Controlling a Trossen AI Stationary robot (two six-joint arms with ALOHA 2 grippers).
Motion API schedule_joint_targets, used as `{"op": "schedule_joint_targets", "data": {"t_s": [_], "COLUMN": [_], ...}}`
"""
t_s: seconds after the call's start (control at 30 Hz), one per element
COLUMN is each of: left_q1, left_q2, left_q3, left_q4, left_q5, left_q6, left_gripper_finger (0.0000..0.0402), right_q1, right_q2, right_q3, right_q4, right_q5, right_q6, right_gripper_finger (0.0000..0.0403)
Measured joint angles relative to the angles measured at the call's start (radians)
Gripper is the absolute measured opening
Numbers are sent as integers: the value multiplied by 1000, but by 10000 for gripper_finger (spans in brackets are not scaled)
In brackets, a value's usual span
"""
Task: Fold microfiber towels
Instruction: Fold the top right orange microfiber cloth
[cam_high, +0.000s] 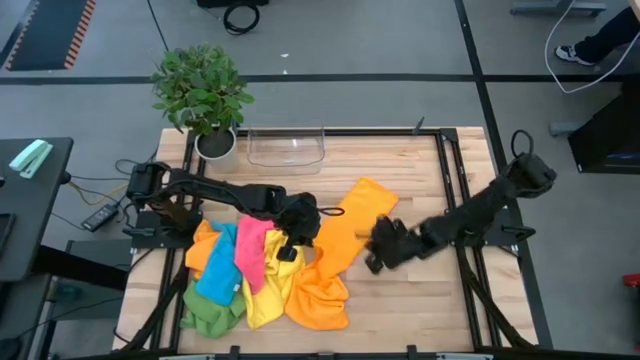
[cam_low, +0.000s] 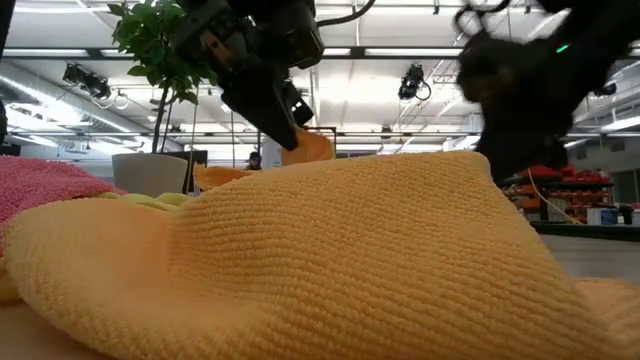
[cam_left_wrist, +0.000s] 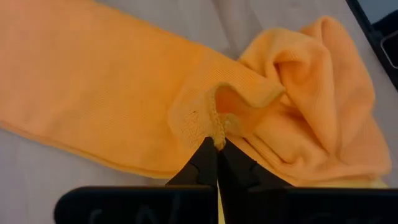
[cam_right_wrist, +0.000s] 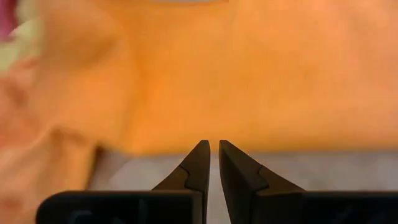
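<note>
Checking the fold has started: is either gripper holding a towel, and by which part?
The left gripper pinches the orange towel at its stitched edge. The right gripper holds nothing; its fingers stand slightly apart, short of the cloth.

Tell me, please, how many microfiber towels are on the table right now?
7 show: a long orange towel mid-table, pinched by the left gripper; a bunched orange one below it; then yellow, pink, blue, green and another orange heaped at left. The heap may hide more.
</note>
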Motion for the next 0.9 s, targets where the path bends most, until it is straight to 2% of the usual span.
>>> {"op": "schedule_joint_targets", "data": {"t_s": [0.2, 0.37, 0.6, 0.77, 0.9], "left_q1": [0, 4, 20, 77, 132], "left_q2": [0, 0, -37, -131, -199], "left_q3": [1, 1, 2, 3, 4], "left_q4": [28, 33, 96, 142, 152], "left_q5": [-3, -2, 20, 73, 72], "left_q6": [-12, -49, -96, -153, -181], "left_gripper_finger": [4, 7, 6, 5, 4], "right_q1": [-185, -197, -178, -178, -177], "right_q2": [18, 58, 134, 66, -55], "right_q3": [-54, -92, -109, -117, -105], "right_q4": [136, 141, 208, 197, 160], "right_q5": [-192, -272, -268, -341, -372], "right_q6": [-162, -187, -181, -180, -168], "right_gripper_finger": [41, 41, 41, 41, 41]}}
